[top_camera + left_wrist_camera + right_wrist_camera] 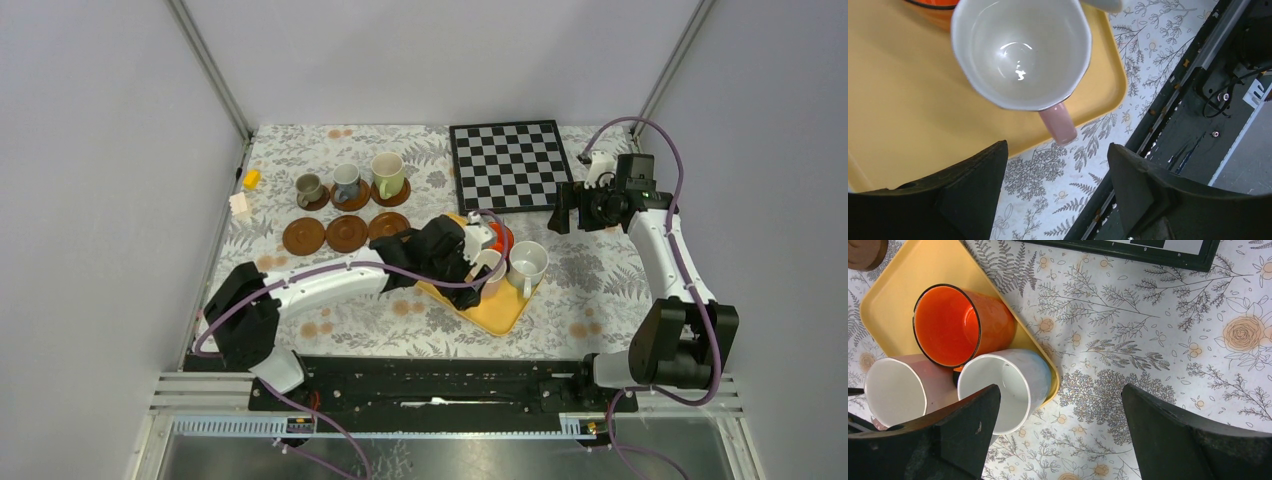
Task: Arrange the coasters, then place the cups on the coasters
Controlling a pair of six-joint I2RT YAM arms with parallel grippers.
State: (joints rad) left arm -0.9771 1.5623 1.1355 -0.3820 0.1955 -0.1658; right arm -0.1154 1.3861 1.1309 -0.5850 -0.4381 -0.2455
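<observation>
Tabletop (590, 290): floral cloth. Left arm lies across it to the tray; right arm is up by the chessboard (508, 165), which lies flat at back right.

Yellow tray (497, 310) is mid-table, askew to the table edges.

Left gripper (1057, 149) is over the tray's near rim. Jaws closing, nothing between the tips but cloth.

Right gripper (563, 212) hangs by the chessboard's near-right corner, well apart from the cups. Jaws spread wide, empty.

Coasters: six, in two rows of three, left of the chessboard.
- Back row is loaded with the grey-brown cup (309, 187), blue-grey cup (346, 180) and green cup (387, 172), one per coaster.
- Front row is bare: (303, 235), (347, 233), (388, 226).

Three cups are on the tray, packed close. The orange cup (955, 325) is at the back. The pink cup (1020, 50) and white cup (1003, 385) sit side by side in front of it.

Pink cup:
- Upright, mouth up, white inside, empty.
- Handle points out over the tray's near rim, straight at the gap between the left jaws.
- Body sits ahead of the jaw tips, not between them.
- Handle end stops just short of the tips, with no contact either side.
- Orange cup is just behind it and white cup just beside, so both crowd that side.

Small yellow block (251, 179) and white block (239, 204) sit at the left edge, near the coasters.
</observation>
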